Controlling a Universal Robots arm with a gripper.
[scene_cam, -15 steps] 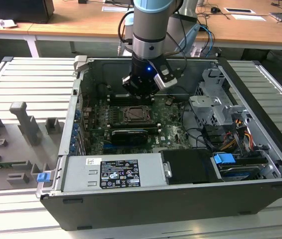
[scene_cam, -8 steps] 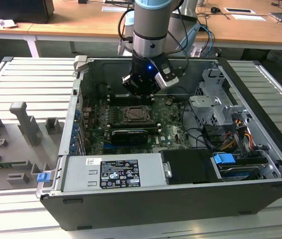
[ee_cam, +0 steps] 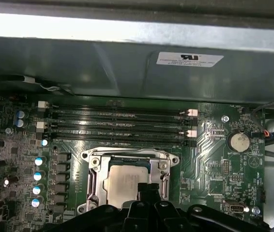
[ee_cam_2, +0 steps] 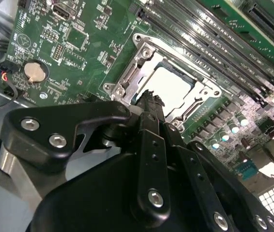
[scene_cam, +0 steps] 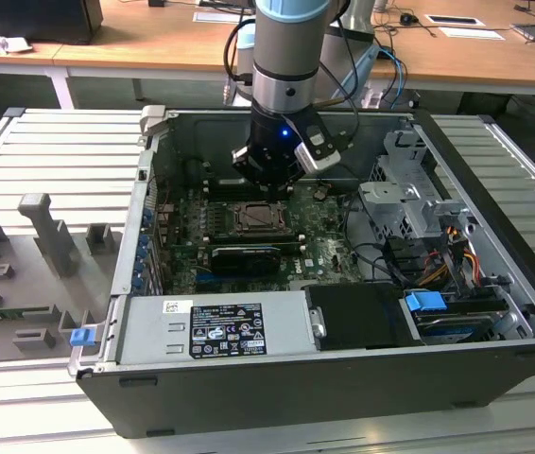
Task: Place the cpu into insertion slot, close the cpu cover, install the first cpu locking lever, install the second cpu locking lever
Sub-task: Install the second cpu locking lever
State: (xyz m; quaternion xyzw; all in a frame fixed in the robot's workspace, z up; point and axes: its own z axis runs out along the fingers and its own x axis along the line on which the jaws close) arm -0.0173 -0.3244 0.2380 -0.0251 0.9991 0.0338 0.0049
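Note:
The cpu (ee_cam_2: 172, 86) (ee_cam: 122, 186) lies flat in the insertion slot (scene_cam: 253, 219), its pale metal top showing. The silver cpu cover (ee_cam_2: 142, 55) (ee_cam: 127, 155) is folded down around it, and the chip shows through its window. My gripper (ee_cam_2: 149, 99) (ee_cam: 149, 189) (scene_cam: 269, 182) hangs just above one edge of the socket. Its black fingers (ee_cam_2: 151, 140) are pressed together at the tip with nothing between them. The locking levers appear to lie down flat along the sides of the socket.
Long black memory slots (ee_cam: 117, 123) run beside the socket, and a coin battery (ee_cam: 237, 142) sits on the board. The open computer case (scene_cam: 154, 170) walls the board in. It also holds a drive cage (scene_cam: 409, 203), cables and a power supply (scene_cam: 220, 326).

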